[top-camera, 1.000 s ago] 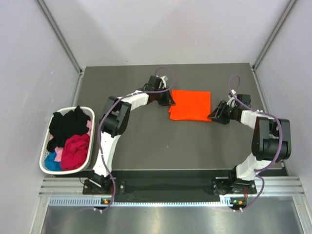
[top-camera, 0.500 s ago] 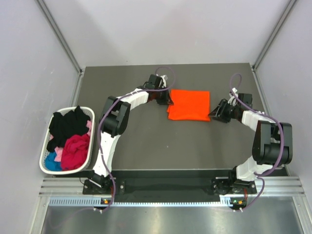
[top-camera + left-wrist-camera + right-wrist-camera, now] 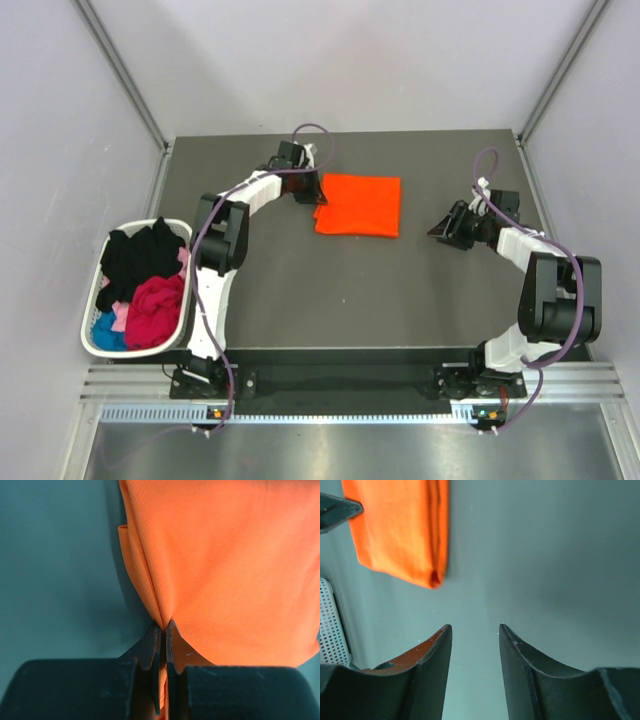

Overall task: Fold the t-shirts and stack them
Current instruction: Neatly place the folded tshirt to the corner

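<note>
The folded bright orange cloth t-shirt, laid lengthwise across the dark desk, is pinched at its edge by the left pincer; the right pincer is held spread.

Left arm: white links, bulky black joint housings.
Right arm: same white-and-black build.
Cables: purple, looping loosely along each arm.
Fingers: matte black, tapering to thin tips.
Bases: black, squat.

A white perforated basket sits at the left edge of my dark grey table, toward its near corner; pale walls stand around.
</note>
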Robot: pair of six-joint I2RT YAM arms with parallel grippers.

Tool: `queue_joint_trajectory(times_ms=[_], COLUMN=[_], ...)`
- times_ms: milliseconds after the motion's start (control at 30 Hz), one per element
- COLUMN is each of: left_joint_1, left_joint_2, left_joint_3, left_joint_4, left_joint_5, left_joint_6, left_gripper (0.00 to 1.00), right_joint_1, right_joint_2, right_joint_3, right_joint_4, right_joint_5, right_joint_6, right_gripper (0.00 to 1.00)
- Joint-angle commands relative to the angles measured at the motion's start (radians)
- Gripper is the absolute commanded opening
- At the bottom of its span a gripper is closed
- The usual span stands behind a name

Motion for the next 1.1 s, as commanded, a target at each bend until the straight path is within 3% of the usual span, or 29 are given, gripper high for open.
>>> queue_joint_trajectory(times_ms=[0,267,567,800,867,1067], left_joint_1=[0.056,0.189,0.252,0.315,0.330,0.410], left_joint_2=[-0.063,0.006,0.040,0.054,0.052,0.032], left_joint_3=[0.065,0.187,0.236,0.229,0.226,0.206], left_joint_4=[-0.062,-0.165,-0.140,-0.111,-0.102,-0.035], left_joint_5=[-0.086,-0.152,-0.316,-0.372,-0.456,-0.528], left_joint_6=[0.109,0.220,0.522,0.554,0.578,0.577], left_gripper=[0.00,0.00,0.00,0.00,0.00,0.00], right_joint_1=[0.012,0.012,0.012,0.012,0.012,0.019], right_joint_2=[-0.040,-0.059,-0.113,-0.127,-0.130,-0.138], right_joint_3=[0.013,0.003,-0.027,-0.022,-0.025,-0.051], right_joint_4=[0.033,0.042,0.061,0.085,0.099,0.151], right_joint_5=[-0.015,-0.024,-0.058,-0.085,-0.095,-0.121], right_joint_6=[-0.002,-0.002,0.008,0.028,0.038,0.062], right_gripper=[0.43,0.44,0.45,0.45,0.45,0.45])
